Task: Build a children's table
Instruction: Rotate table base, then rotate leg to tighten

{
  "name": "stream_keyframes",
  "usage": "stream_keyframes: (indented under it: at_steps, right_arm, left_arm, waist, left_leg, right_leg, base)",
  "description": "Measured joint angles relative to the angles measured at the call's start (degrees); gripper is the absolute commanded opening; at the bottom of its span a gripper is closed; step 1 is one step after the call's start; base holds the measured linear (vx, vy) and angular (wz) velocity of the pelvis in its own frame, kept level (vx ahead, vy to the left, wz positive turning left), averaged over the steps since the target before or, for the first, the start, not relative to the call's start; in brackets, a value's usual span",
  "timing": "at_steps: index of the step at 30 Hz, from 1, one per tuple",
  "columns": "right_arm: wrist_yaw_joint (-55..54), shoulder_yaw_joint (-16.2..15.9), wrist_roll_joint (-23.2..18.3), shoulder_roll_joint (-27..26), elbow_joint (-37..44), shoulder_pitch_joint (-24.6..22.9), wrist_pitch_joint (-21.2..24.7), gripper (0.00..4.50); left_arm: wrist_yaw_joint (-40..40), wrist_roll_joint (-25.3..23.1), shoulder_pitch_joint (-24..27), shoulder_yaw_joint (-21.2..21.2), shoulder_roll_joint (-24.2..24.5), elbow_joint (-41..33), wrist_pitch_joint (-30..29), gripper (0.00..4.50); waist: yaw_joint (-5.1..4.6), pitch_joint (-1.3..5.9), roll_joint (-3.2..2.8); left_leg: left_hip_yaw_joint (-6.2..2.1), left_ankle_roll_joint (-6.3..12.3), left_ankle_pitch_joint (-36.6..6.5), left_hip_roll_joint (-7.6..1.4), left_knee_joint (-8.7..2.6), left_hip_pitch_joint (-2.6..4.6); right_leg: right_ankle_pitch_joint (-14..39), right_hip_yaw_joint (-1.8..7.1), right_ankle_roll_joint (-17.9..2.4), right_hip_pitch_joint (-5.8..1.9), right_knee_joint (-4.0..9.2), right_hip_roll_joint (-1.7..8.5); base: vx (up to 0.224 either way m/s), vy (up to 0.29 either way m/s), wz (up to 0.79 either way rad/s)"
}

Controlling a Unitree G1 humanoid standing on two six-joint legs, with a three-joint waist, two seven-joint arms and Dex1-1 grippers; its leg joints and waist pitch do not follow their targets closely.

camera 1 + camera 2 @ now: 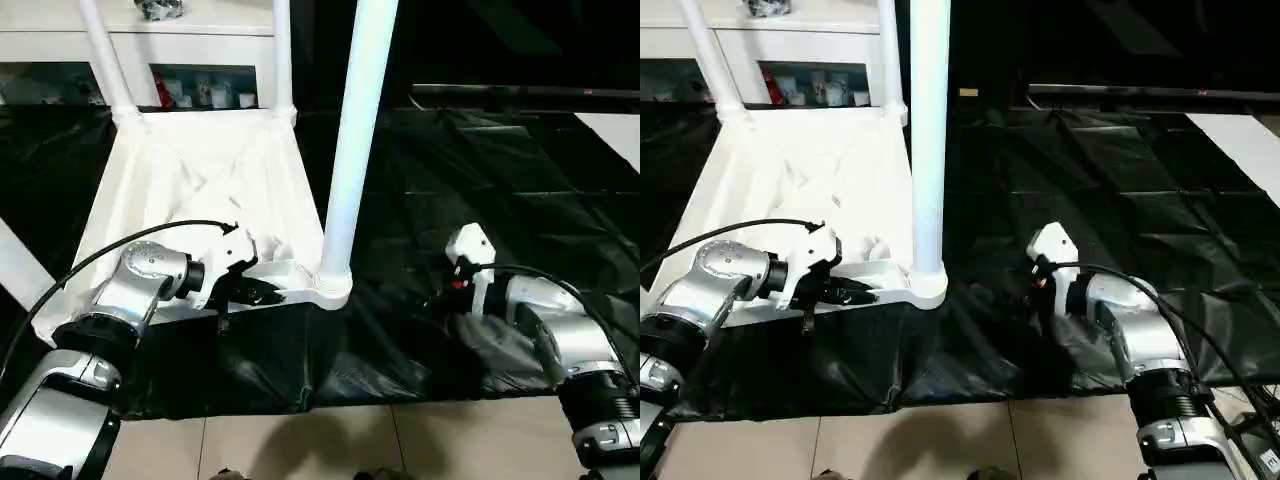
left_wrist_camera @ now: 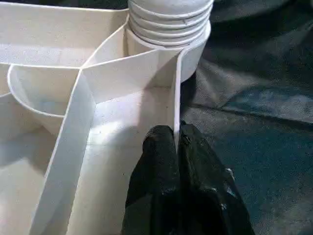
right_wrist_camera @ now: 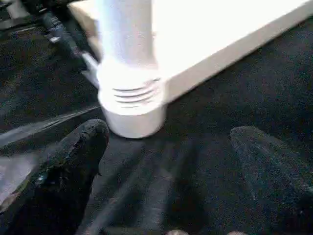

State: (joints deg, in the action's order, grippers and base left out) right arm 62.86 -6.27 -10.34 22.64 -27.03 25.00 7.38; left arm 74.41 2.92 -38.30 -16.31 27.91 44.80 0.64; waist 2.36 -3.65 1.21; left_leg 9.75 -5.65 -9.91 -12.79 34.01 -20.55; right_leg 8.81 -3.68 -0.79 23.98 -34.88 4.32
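While right end effector point(image 3: 166, 161) gapes, left end effector point(image 2: 177, 142) apparently pinches tabletop point(image 2: 122, 122) rim.

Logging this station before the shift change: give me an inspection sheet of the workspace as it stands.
Surface: black sheet, wrinkled, over a work table.
Job's things: tabletop upside down, ribs up; near leg seated in its corner socket; two far legs upright.
Clutter: nothing seen.
Grippers: left gripper shut on the tabletop's edge wall; right gripper open, empty, near the socket.
Cables: black cable along each forearm.
Surroundings: white cabinet behind.
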Motion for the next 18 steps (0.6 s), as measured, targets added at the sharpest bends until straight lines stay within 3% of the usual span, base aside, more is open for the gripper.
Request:
stream_keyframes:
  at_steps: [7, 16, 18]
  right_arm:
    - [-1.4, -3.2, 3.6, -3.0, -3.0, 4.6, -2.6, 4.5]
    - [-1.1, -4.7, 4.3, -4.1, -6.2, 6.1, -4.1, 4.5]
    - [-1.1, -4.8, 4.5, -4.6, -7.6, 6.7, -4.6, 4.21]
  left_arm:
    - [0.6, -0.4, 0.4, -0.8, -1.7, -1.9, -0.1, 0.0]
    - [1.0, -0.6, 0.4, -1.0, -1.9, -2.0, 0.0, 0.0]
    - [1.0, -0.8, 0.4, -1.0, -2.0, -2.0, 0.0, 0.0]
  waist:
    - [1.14, 0.01, -0.18]
    - [1.29, 0.01, -0.19]
    - [1.29, 0.01, -0.19]
  left_leg:
    - [0.03, 0.0, 0.0, 0.0, -0.08, 0.03]
    - [0.04, 0.0, 0.0, 0.02, -0.11, 0.01]
    - [0.04, 0.0, 0.0, 0.02, -0.11, 0.02]
  right_leg:
    - [0.0, 0.01, -0.1, -0.03, -0.02, 0.14]
    - [0.0, 0.02, -0.1, -0.02, -0.03, 0.2]
    - [0.0, 0.02, -0.1, -0.04, -0.03, 0.2]
  base:
    - [0.0, 0.0, 0.0]
    - [0.0, 0.0, 0.0]
    - [0.0, 0.0, 0.0]
